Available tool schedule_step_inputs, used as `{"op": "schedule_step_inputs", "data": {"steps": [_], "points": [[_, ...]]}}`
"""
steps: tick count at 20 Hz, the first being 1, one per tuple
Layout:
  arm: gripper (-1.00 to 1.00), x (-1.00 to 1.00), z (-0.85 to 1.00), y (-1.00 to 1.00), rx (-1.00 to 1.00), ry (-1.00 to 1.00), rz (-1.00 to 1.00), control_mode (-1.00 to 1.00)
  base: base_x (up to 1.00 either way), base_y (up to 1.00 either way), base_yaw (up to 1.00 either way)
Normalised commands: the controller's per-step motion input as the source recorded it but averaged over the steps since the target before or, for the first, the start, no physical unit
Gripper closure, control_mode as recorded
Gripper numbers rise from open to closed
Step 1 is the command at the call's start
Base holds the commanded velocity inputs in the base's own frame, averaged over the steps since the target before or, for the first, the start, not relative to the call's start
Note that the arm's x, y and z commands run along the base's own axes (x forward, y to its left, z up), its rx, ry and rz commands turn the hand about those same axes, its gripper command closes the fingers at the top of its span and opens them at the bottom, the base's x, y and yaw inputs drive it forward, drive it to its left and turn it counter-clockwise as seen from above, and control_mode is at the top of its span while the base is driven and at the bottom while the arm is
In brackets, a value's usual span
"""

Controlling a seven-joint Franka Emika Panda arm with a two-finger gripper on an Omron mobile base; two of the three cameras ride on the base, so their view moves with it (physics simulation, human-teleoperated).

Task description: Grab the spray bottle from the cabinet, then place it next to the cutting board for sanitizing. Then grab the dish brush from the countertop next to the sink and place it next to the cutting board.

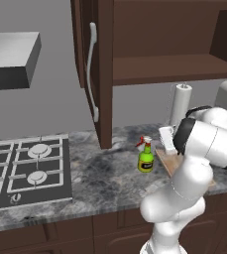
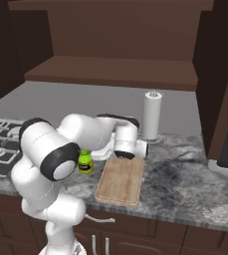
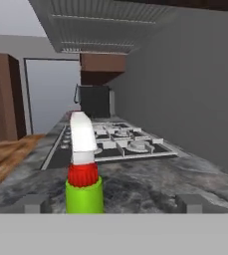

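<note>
**Bottle down by board; brush leg not begun**

Spray bottle standing on countertop, just left of cutting board, w/ a sliver of stone showing btwn them in left base view. So first half of task looks done, or as good as done: bottle out of cabinet and set beside board. Cabinet door hanging open, shelf bare where visible.

Gripper spread wide, finger tips standing off either side of bottle in hand view w/ clear gaps both sides. Nothing gripped, by the look of it. Wrist sits low over far end of board in right base view, close to bottle.

Left to do, as judged: back hand away w/o clipping bottle, then entire second leg – go to sink side, pick up dish brush, bring it to board. Brush and sink not spotted from here, so likely a base drive needed.

Bottle orientation: upright, long axis vertical, base flat on stone. Red-and-white trigger nozzle on top; in left base view spout points toward left, i.e. toward cooktop and away from board. In hand view white nozzle rises above red collar and green shoulder, seen roughly end-on. No visible lean.

Paper towel roll stands behind board near wall, well apart from bottle.
</note>
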Motion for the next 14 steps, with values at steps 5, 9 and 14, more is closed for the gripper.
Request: {"op": "schedule_step_inputs", "data": {"steps": [5,9,14], "points": [[-1.00,-0.43,0.60,-0.18,0.00,0.00,-0.16,-1.00,0.00,0.00,0.00],[-1.00,-0.59,0.96,-0.02,-0.01,0.00,-0.07,-1.00,0.00,0.00,0.00],[-1.00,-0.56,0.98,-0.03,-0.08,0.12,-0.10,-1.00,0.00,0.00,0.00]]}}
